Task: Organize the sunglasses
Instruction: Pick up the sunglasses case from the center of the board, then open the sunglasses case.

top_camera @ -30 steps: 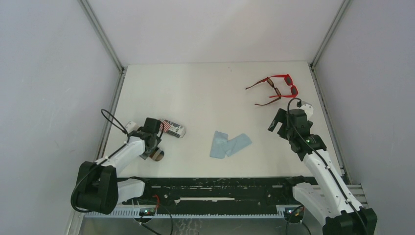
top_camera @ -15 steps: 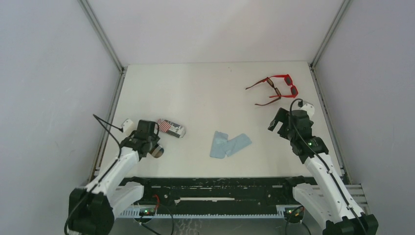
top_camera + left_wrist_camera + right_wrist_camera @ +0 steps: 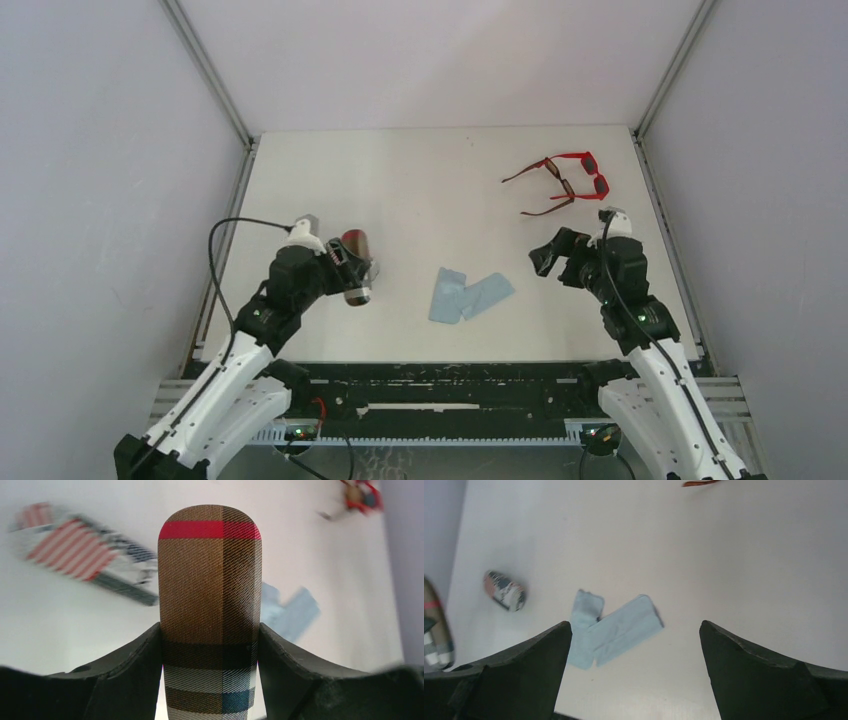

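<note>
The sunglasses lie at the far right of the table: a red pair (image 3: 578,170) with dark lenses, and a slim dark brown pair (image 3: 552,200) crossed just in front of it. Both show as a blur (image 3: 362,495) in the left wrist view. My left gripper (image 3: 343,274) is shut on a brown plaid case (image 3: 209,590), holding it off the table at the left. My right gripper (image 3: 556,262) hangs open and empty in front of the sunglasses, above bare table (image 3: 734,570).
A flag-print case (image 3: 82,560) lies on the table just beyond the held case. Two overlapping light blue cloths (image 3: 468,292) lie at the middle front. Grey walls close in the left, right and far sides.
The left arm has lifted the brown plaid case off the table and carried it right and forward, over the flag-print case. The right gripper has swung a little left and tipped down, still open.
</note>
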Motion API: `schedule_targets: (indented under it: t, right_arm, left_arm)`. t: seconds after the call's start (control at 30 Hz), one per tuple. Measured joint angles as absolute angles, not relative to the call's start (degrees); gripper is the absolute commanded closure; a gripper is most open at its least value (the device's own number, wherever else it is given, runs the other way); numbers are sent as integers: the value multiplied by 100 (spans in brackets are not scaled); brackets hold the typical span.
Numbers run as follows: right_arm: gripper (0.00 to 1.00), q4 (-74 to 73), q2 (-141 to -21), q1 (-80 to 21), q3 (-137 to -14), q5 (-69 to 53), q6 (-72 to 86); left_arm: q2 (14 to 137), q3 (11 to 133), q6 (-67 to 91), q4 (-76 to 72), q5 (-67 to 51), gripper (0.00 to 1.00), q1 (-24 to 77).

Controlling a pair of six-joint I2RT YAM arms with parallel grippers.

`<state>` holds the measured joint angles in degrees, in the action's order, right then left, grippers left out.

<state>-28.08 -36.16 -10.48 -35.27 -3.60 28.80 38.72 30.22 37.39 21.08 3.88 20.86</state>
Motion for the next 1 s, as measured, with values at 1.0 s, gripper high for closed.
schedule_targets:
  t: [1.0]
  right_arm:
    - [4,2825,-3277,-2873,-1732,-3688,4244]
  left_arm:
    - [4711,3046,3454,-2073,-2499,100,4462]
